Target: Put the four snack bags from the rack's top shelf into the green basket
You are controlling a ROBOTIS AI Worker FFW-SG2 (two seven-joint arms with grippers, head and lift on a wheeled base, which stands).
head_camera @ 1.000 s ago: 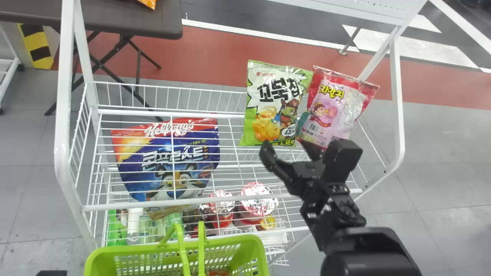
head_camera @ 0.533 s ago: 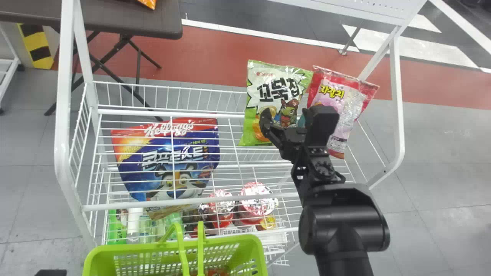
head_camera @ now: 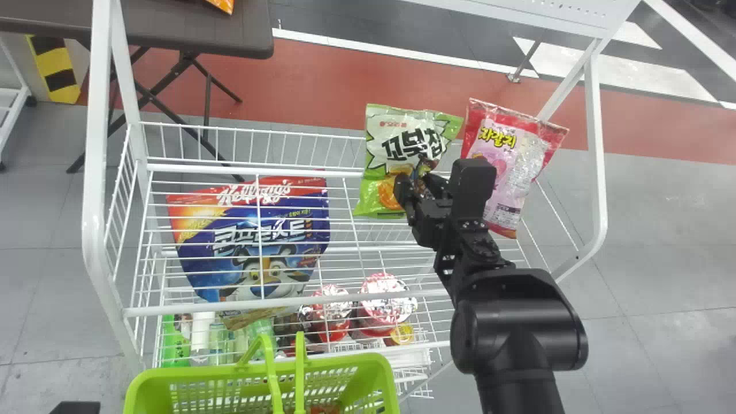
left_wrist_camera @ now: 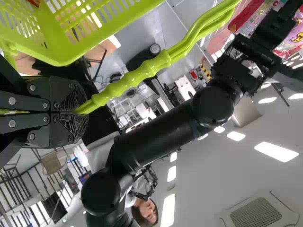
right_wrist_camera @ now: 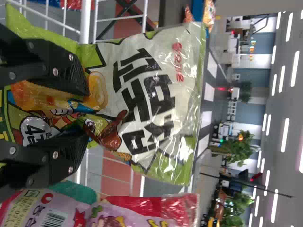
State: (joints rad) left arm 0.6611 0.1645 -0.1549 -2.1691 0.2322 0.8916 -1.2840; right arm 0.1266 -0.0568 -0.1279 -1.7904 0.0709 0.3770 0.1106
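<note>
The right gripper has its two flat black fingers pinched in, side by side with a gap between their tips. Just behind it is the dark wrist. Farther behind the gripper, toward the robot, the right arm gets fat and round, then runs back in a long black piece with a bend. The left gripper squeezes tight, its two finger ends almost touching, with flat black bars behind them.
</note>
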